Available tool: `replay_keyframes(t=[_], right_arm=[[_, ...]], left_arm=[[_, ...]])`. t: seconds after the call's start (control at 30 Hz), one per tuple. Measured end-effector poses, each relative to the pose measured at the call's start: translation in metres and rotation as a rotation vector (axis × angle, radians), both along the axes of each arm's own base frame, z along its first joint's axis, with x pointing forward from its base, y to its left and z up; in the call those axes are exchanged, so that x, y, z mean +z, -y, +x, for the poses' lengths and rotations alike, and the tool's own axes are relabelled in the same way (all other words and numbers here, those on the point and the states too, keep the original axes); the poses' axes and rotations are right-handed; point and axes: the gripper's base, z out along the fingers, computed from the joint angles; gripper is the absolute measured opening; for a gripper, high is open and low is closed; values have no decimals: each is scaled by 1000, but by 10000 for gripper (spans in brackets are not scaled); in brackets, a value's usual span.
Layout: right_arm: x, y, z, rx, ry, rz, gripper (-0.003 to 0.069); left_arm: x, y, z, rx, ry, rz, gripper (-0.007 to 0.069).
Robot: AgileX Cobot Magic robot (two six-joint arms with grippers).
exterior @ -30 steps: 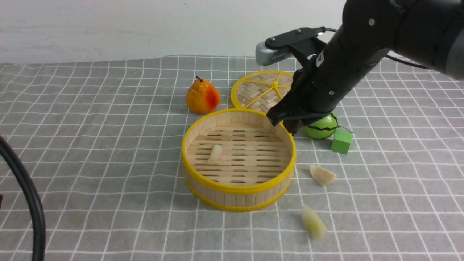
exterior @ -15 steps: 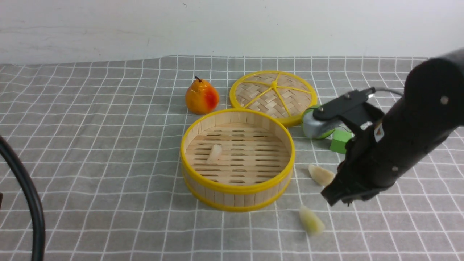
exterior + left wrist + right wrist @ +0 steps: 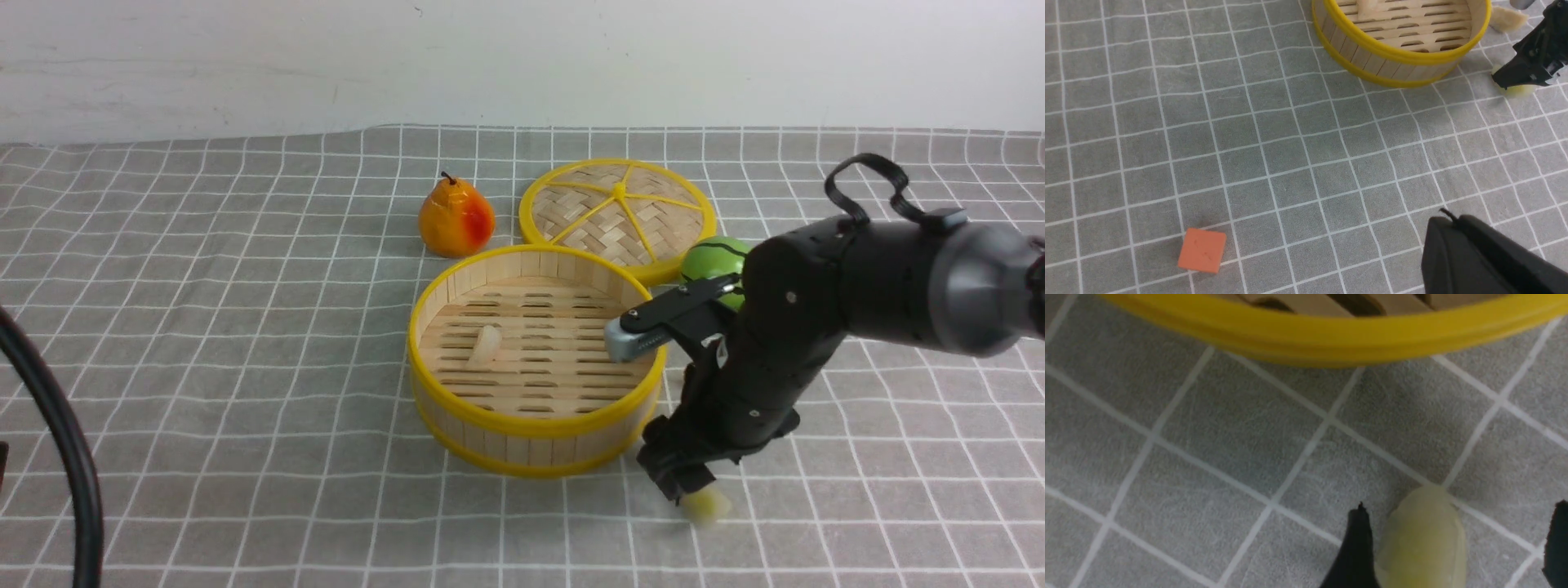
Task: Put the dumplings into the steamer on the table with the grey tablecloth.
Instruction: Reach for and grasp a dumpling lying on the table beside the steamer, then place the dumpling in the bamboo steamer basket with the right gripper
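Landmark: round bamboo steamer with yellow rim bands [image 3: 535,426], upright on grey white-gridded tablecloth [image 3: 245,343]. One off-white crescent dumpling [image 3: 487,344] on steamer's slat floor. Second pale yellow dumpling [image 3: 1423,543] on cloth just off steamer's near-right wall. Right gripper [image 3: 1457,531] straddles it, jaws spread wide, not clamped. Third dumpling [image 3: 1506,21] on cloth beside steamer, same side. Left gripper [image 3: 1449,232] closed, well apart from steamer.

Staged robot test bench: bare white wall [image 3: 522,57] shown across the upper frame, gridded grey tablecloth [image 3: 204,327] spread below, black robot arm [image 3: 857,278] seen at right.
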Motion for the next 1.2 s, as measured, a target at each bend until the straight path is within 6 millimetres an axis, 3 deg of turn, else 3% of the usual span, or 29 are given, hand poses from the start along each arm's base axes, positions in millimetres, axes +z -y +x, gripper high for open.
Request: replay_keyframes(t=[0.17,0.23,0.33,0.6,0.73,0.8,0.93,1.0,1.07,1.1,1.2], right_arm=[[-13,-1,0,0,-88,-35,454],[-16,0,-2,2,-123,-50,332],[-16,0,-2,3,-132,-54,260],[-8,0,-1,12,-127,-65,258],[50,-6,8,24,-24,-20,258],[96,-17,18,36,101,49,258],[134,-47,32,78,232,135,258],[136,-60,39,89,258,158,258],[121,-77,50,93,255,166,258],[105,-89,61,77,241,169,256],[73,-99,78,27,204,126,257]], left_arm=[[-2,-1,-1,1,-23,12,-3],[-2,-1,-2,1,-27,13,0],[-2,-1,-2,1,-27,13,2],[-2,-3,0,14,-14,38,4],[-2,-3,0,16,-13,41,6],[-2,-3,0,16,-7,39,6],[1,-3,2,15,23,27,8],[1,-2,3,15,36,21,10],[2,-2,3,15,48,17,11],[3,-2,4,16,56,16,14],[3,-2,4,17,61,20,15]])
